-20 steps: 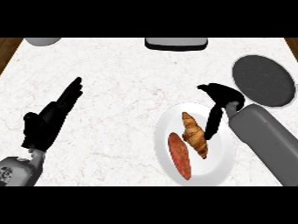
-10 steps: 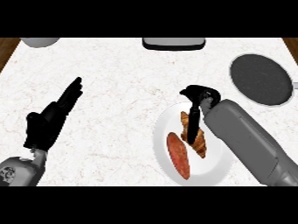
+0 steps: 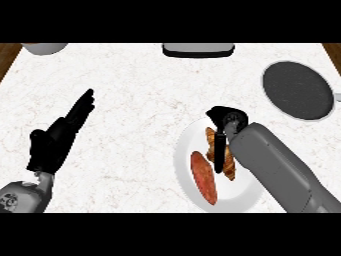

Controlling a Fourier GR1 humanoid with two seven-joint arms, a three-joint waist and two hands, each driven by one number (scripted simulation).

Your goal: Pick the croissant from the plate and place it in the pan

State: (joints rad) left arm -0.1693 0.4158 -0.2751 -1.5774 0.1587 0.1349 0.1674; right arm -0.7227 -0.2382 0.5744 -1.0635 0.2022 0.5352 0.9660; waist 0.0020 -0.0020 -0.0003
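The right hand (image 3: 226, 119) hangs over the far end of the plate (image 3: 183, 165), right above the croissant (image 3: 211, 142), with the grey forearm coming in low from the near right corner. From this steep angle the wrist and forearm cover much of the hand, so it cannot be told whether it has closed on the pastry or only rests over it. The croissant lies on the plate, lengthwise toward the robot, just beside a reddish sausage (image 3: 203, 178) on its left. The hand seems to come down on the croissant's far end so as to take it without touching the sausage.

The pan (image 3: 298, 90) sits empty on the counter (image 3: 129, 100), well apart from the plate, toward the far right, its handle pointing off to the right edge. That side suits the right arm, which is likely why this arm does the work. The left hand (image 3: 55, 142) rests open near the left side, fingers straight, holding nothing.

The pick looks under way; the carry to the pan is not yet begun
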